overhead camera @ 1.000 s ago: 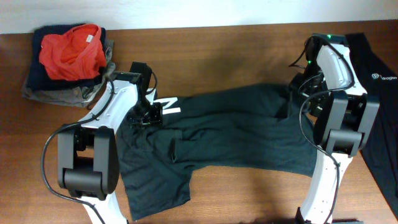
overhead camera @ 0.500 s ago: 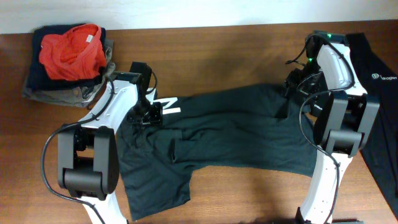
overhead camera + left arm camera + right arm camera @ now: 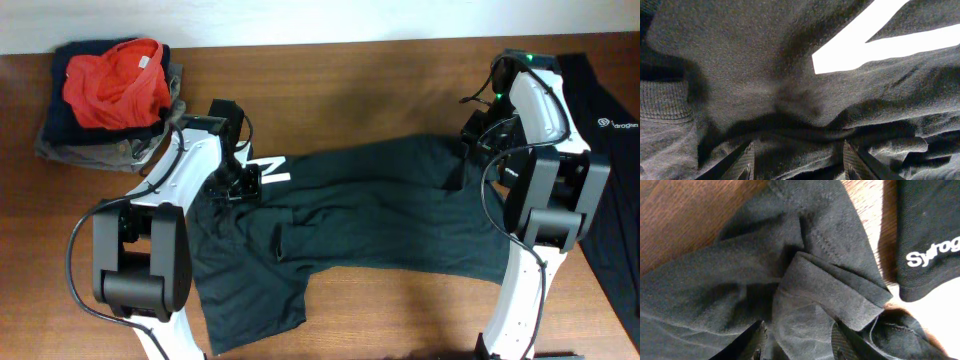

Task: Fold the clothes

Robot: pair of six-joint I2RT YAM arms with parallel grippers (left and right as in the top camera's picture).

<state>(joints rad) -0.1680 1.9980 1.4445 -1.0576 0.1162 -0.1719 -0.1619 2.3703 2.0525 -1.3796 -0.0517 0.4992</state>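
A black shirt [image 3: 380,215] lies crumpled across the middle of the table, with a white print [image 3: 272,170] near its left end. My left gripper [image 3: 236,186] is down on the shirt just left of the print. In the left wrist view its fingers [image 3: 801,161] are apart with a ridge of the cloth [image 3: 765,75] between them. My right gripper [image 3: 478,138] is over the shirt's upper right corner. Its fingers [image 3: 800,341] are apart around a raised fold [image 3: 830,292]. A second black shirt [image 3: 605,170] with a small white logo lies at the right edge.
A pile of other clothes, red [image 3: 115,80] on top of dark blue and grey, sits at the back left corner. The second shirt's white lettering [image 3: 932,252] lies close to the right of my right gripper. Bare wood [image 3: 400,310] runs along the table's front.
My right gripper has moved slightly toward the back of the table, and the shirt's corner has shifted a little with it. The left arm has not moved.
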